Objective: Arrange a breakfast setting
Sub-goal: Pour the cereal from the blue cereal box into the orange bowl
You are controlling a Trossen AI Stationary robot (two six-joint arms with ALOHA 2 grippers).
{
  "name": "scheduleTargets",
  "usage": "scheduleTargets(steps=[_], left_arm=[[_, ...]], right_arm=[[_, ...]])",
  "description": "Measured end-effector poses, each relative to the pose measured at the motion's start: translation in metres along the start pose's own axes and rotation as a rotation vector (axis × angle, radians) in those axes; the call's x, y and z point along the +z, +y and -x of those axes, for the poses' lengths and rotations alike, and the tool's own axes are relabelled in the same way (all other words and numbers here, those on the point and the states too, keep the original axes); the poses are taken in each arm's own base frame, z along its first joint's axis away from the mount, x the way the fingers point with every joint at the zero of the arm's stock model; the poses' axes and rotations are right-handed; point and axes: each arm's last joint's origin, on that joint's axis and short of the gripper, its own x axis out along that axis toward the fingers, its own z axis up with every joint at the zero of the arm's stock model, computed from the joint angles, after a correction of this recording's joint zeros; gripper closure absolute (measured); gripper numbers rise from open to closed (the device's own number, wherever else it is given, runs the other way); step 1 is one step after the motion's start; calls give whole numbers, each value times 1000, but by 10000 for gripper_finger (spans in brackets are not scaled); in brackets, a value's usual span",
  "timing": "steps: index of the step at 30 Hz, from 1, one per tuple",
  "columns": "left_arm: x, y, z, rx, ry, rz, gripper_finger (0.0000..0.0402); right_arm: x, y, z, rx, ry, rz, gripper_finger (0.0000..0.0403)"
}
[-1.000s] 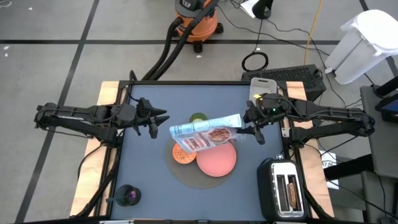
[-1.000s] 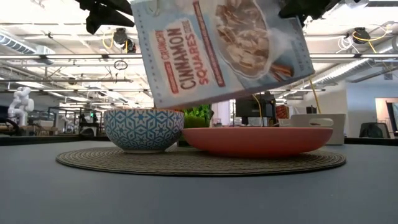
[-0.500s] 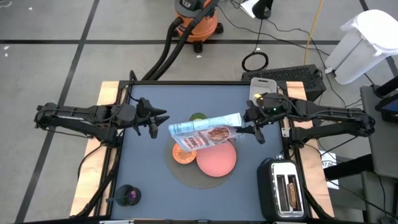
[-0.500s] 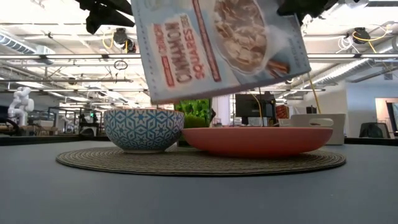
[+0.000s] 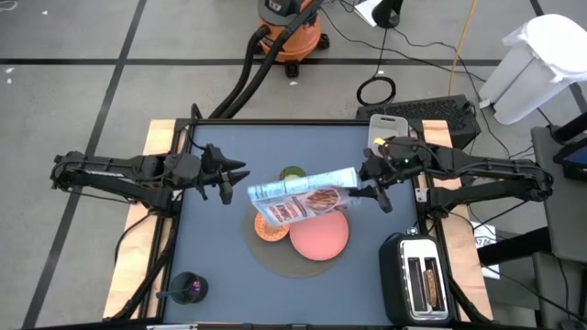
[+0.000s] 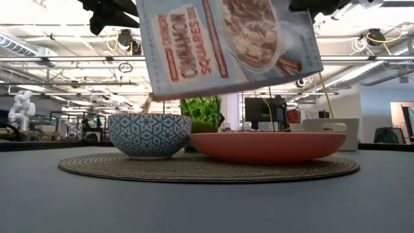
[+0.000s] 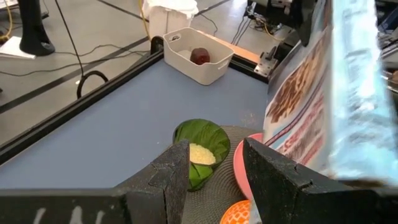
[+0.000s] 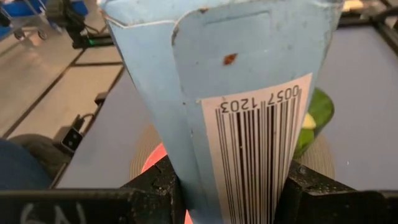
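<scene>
My right gripper [image 5: 359,191] is shut on the blue cereal bag [image 5: 303,197], held high over the round mat. The bag slants, its low left corner [image 6: 154,97] above the small bowl [image 5: 270,229], orange inside and blue-patterned outside [image 6: 149,134]. Beside the bowl, the pink plate [image 5: 321,236] rests on the mat. The green cup [image 5: 292,172] stands at the mat's far edge. My left gripper [image 5: 237,176] hovers open just left of the bag, with nothing between its fingers [image 7: 177,174]. My right gripper pinches the bag's right-hand end [image 8: 199,168] between its two fingers, one on each side. It comes from the table's right, slanting a little downward, along the bag's length. The bag is lifted clear and runs leftward from the fingers, tilted over the bowl.
A black toaster [image 5: 417,284] with toast slices in its slots stands at the near right. A white bin [image 5: 390,128] at the far right holds the dark-red fruit [image 7: 199,56]. A dark cup with the spoon [image 5: 188,289] stands at the near left.
The bag has tipped a little further in my right gripper. In the low view its printed face has turned more upward and its low corner has risen slightly. Small brown bits now show under that corner, above the bowl. Both arms have kept their places.
</scene>
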Motion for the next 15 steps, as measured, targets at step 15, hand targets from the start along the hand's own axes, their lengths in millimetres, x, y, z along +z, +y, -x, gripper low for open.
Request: scheduleTargets(steps=[15], left_arm=[[-6,3,0,26,63,-29,245]], right_arm=[[-2,-1,-3,-3,22,-5,259]])
